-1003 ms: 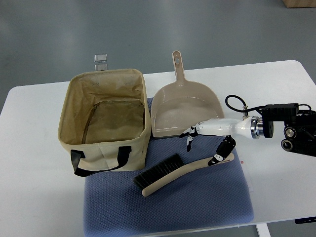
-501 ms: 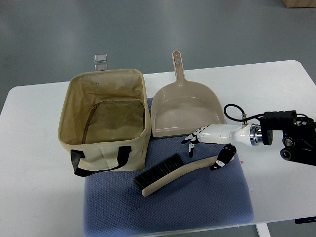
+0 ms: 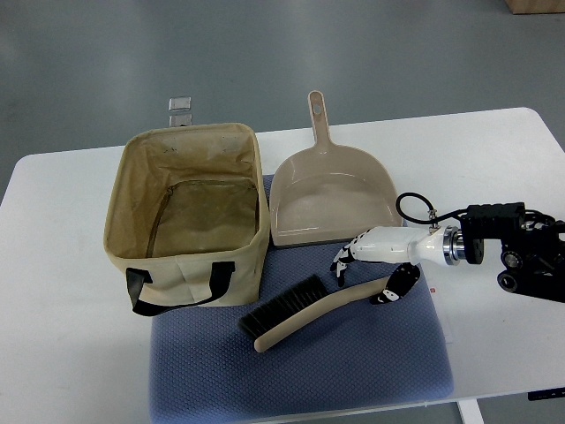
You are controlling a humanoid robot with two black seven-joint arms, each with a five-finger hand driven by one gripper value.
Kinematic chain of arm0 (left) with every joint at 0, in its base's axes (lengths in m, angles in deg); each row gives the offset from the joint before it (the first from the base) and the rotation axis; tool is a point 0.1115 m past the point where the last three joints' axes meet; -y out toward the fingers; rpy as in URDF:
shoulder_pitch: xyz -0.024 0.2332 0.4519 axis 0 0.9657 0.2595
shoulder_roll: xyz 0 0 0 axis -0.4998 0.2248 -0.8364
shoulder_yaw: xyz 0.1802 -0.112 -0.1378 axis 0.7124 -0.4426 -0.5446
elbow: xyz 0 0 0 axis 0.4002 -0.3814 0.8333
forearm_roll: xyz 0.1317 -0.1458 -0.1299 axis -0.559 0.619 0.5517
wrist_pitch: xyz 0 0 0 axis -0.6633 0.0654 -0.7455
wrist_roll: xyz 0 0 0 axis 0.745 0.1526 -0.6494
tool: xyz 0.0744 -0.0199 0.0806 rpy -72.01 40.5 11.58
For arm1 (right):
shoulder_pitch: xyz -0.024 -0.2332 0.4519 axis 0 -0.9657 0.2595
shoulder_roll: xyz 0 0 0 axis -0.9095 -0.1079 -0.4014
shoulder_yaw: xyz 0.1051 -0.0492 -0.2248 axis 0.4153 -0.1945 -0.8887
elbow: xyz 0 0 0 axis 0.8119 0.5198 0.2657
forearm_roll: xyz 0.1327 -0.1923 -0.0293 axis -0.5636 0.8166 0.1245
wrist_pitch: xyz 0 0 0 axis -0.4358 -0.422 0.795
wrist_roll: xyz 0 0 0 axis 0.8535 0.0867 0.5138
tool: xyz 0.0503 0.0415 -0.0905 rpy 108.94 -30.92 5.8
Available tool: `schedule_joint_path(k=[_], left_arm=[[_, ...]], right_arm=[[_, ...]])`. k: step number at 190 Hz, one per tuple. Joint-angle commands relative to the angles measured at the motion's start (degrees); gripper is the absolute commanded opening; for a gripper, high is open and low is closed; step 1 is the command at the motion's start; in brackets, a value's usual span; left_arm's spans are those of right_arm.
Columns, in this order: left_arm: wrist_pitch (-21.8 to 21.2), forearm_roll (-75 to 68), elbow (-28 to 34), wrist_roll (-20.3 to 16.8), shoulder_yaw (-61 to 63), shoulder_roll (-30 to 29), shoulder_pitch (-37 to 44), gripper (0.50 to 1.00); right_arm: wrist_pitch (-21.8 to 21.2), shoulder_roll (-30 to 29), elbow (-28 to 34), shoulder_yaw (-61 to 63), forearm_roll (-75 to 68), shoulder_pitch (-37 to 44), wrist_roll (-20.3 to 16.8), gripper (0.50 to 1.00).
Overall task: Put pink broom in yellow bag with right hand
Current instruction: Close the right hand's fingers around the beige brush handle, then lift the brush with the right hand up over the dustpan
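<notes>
My fingers (image 3: 342, 261) hang loosely spread above the pink broom (image 3: 313, 307), gripping nothing, thumb beside its handle end, poised to close because it lies flat on the blue mat (image 3: 353, 371) near the yellow bag (image 3: 190, 216).

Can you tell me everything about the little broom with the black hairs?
The broom is a small hand brush with a smooth beige-pink handle that looks like plastic, and black bristles at its left end. It lies flat and slanted on the blue mat, bristles pointing toward the yellow bag, just below the dustpan. The right hand is over the handle's far end, its thumb against it.
</notes>
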Motion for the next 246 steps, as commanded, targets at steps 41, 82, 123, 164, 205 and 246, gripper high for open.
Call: schedule_joint_path(k=[41, 82, 123, 164, 205, 246], left_arm=[[-0.01, 0.0, 0.0, -0.02, 0.0, 0.0, 0.0, 1.0], [-0.01, 0.0, 0.0, 0.06, 0.0, 0.0, 0.0, 1.0], [-0.01, 0.0, 0.0, -0.02, 0.0, 0.0, 0.08, 1.0], [-0.01, 0.0, 0.0, -0.02, 0.0, 0.0, 0.0, 1.0], [-0.01, 0.0, 0.0, -0.02, 0.0, 0.0, 0.0, 1.0], [-0.01, 0.0, 0.0, -0.02, 0.0, 0.0, 0.0, 1.0]], right_arm=[[-0.18, 0.43, 0.09, -0.01, 0.57, 0.06, 1.19, 0.5], [-0.09, 1.48, 0.17, 0.17, 0.57, 0.15, 2.95, 0.5], [-0.18, 4.47, 0.53, 0.78, 0.04, 0.41, 6.2, 0.5], [-1.15, 10.1, 0.97, 4.03, -0.22, 0.85, 8.22, 0.5], [-7.91, 17.13, 1.05, 13.0, -0.31, 0.85, 9.71, 0.5], [-14.15, 21.78, 0.88, 20.82, -2.77, 3.92, 9.63, 0.5]])
